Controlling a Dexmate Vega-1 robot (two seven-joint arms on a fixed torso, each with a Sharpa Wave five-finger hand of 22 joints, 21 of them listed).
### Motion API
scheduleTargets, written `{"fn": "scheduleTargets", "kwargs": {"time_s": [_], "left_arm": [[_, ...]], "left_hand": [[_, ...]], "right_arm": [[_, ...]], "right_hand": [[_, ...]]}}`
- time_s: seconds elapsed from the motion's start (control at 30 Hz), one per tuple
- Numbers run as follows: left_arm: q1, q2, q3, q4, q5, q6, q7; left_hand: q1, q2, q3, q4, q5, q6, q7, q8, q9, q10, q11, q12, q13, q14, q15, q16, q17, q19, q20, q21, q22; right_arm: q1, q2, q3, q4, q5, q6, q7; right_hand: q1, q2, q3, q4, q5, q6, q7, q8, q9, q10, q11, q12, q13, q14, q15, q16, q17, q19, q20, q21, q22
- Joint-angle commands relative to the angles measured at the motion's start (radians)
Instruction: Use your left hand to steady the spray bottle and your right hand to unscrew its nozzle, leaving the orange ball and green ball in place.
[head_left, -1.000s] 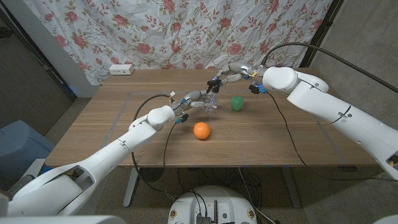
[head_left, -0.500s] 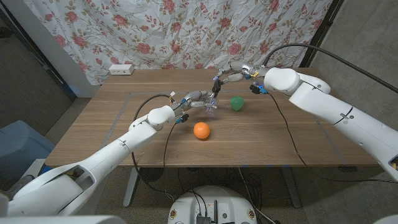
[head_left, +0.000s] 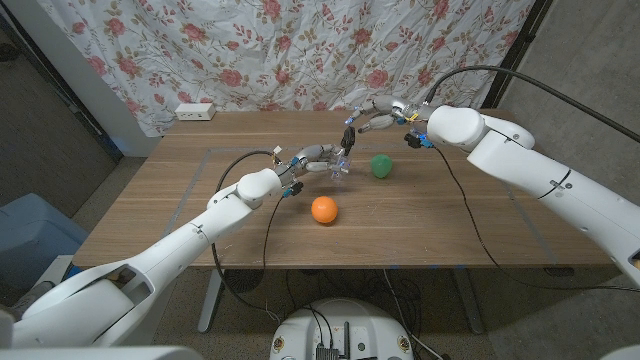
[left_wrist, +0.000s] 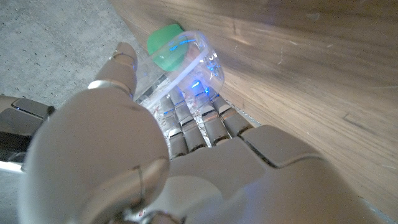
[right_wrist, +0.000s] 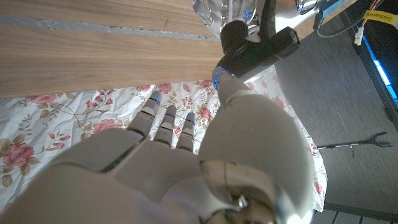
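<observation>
A clear spray bottle (head_left: 339, 166) stands at the middle of the wooden table (head_left: 450, 220). My left hand (head_left: 312, 158) grips its body from the side, and in the left wrist view its fingers (left_wrist: 199, 121) wrap the clear bottle (left_wrist: 196, 59). The black nozzle (head_left: 347, 133) sits on top of the bottle. My right hand (head_left: 371, 119) reaches it from behind but does not grip it; the thumb (right_wrist: 233, 93) is close to the nozzle (right_wrist: 255, 50). The green ball (head_left: 380, 165) lies just right of the bottle. The orange ball (head_left: 323, 209) lies nearer to me.
A white power strip (head_left: 194, 111) lies at the table's far left corner. A flowered curtain (head_left: 300, 50) hangs behind the table. Cables run over the tabletop from both arms.
My right hand has shifted slightly back and to the right at the nozzle. The left hand, the bottle and both balls stay where they were.
</observation>
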Motion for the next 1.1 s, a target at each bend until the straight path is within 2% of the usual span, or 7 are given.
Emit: {"fn": "scheduleTargets", "kwargs": {"time_s": [0.03, 0.37, 0.5, 0.63, 0.73, 0.97, 1.1], "left_arm": [[-0.005, -0.005, -0.004, 0.015, 0.001, -0.010, 0.006], [0.002, -0.004, -0.013, 0.011, 0.001, -0.004, 0.028], [0.002, -0.005, -0.015, 0.010, 0.002, -0.001, 0.035], [0.001, -0.008, -0.016, 0.011, 0.004, 0.000, 0.044], [0.001, -0.009, -0.018, 0.008, 0.008, 0.001, 0.053], [0.011, -0.003, -0.020, -0.015, 0.021, 0.017, 0.079], [0.017, 0.003, -0.021, -0.034, 0.031, 0.032, 0.093]], "left_hand": [[-0.038, 0.094, 0.018, 0.007, 0.005, 0.012, -0.002, 0.025, 0.002, 0.044, -0.035, 0.006, 0.002, 0.011, -0.130, -0.001, 0.002, 0.000, -0.046, -0.002, 0.004], [-0.040, 0.095, 0.019, 0.008, 0.005, 0.012, -0.001, 0.026, 0.002, 0.045, -0.035, 0.006, 0.003, 0.011, -0.130, -0.002, 0.003, 0.000, -0.046, -0.002, 0.004], [-0.040, 0.095, 0.019, 0.009, 0.005, 0.014, 0.002, 0.028, 0.001, 0.045, -0.034, 0.005, 0.003, 0.011, -0.130, -0.002, 0.003, 0.000, -0.046, -0.002, 0.004], [-0.042, 0.095, 0.019, 0.009, 0.005, 0.013, 0.003, 0.028, 0.001, 0.046, -0.035, 0.005, 0.004, 0.012, -0.130, -0.003, 0.003, 0.000, -0.046, -0.002, 0.004], [-0.042, 0.094, 0.019, 0.009, 0.005, 0.012, 0.001, 0.028, 0.001, 0.046, -0.032, 0.004, 0.004, 0.012, -0.129, -0.003, 0.003, 0.000, -0.046, -0.001, 0.004], [-0.043, 0.094, 0.019, 0.009, 0.004, 0.013, 0.001, 0.029, 0.000, 0.046, -0.032, 0.004, 0.005, 0.013, -0.129, -0.003, 0.003, 0.001, -0.046, -0.001, 0.004], [-0.044, 0.094, 0.020, 0.010, 0.004, 0.013, 0.000, 0.030, 0.000, 0.048, -0.032, 0.004, 0.005, 0.013, -0.129, -0.004, 0.003, 0.001, -0.046, -0.001, 0.004]], "right_arm": [[0.009, -0.011, 0.010, -0.008, -0.019, -0.009, 0.002], [0.001, -0.019, 0.035, -0.015, -0.006, -0.069, -0.023], [-0.011, -0.021, 0.048, -0.018, 0.000, -0.072, -0.048], [-0.019, -0.027, 0.056, -0.012, 0.013, -0.047, -0.051], [-0.060, -0.024, 0.076, -0.003, 0.008, 0.022, -0.114], [-0.107, -0.025, 0.098, 0.013, -0.010, 0.120, -0.174], [-0.097, -0.032, 0.092, 0.004, -0.017, 0.101, -0.144]], "right_hand": [[0.006, -0.003, -0.001, 0.007, 0.002, -0.009, 0.001, -0.010, -0.002, 0.004, 0.000, -0.003, 0.002, 0.000, 0.004, 0.011, 0.005, 0.007, 0.002, 0.005, 0.003], [-0.070, -0.020, -0.048, 0.044, -0.015, -0.013, 0.002, -0.033, -0.018, 0.011, 0.021, -0.003, 0.002, 0.007, 0.020, 0.017, 0.011, 0.022, 0.019, 0.008, 0.003], [-0.137, -0.020, -0.077, 0.069, -0.023, -0.015, 0.004, -0.048, -0.025, 0.020, 0.035, -0.002, 0.003, 0.013, 0.030, 0.019, 0.013, 0.031, 0.030, 0.009, 0.003], [-0.229, -0.022, -0.115, 0.098, -0.033, -0.050, 0.009, -0.080, -0.031, 0.018, 0.051, -0.005, 0.003, 0.015, 0.039, 0.019, 0.016, 0.036, 0.039, 0.007, 0.004], [-0.285, -0.026, -0.138, 0.112, -0.041, -0.041, 0.016, -0.084, -0.031, 0.043, 0.058, 0.003, 0.003, 0.036, 0.055, 0.025, 0.017, 0.056, 0.059, 0.012, 0.004], [-0.415, -0.062, -0.197, 0.141, -0.061, -0.037, 0.060, -0.095, -0.033, 0.076, 0.071, 0.006, 0.002, 0.075, 0.063, 0.035, 0.016, 0.110, 0.094, 0.019, 0.004], [-0.484, -0.089, -0.227, 0.153, -0.058, -0.066, 0.105, -0.108, -0.031, 0.070, 0.094, -0.001, 0.002, 0.082, 0.083, 0.032, 0.014, 0.133, 0.103, 0.019, 0.005]]}}
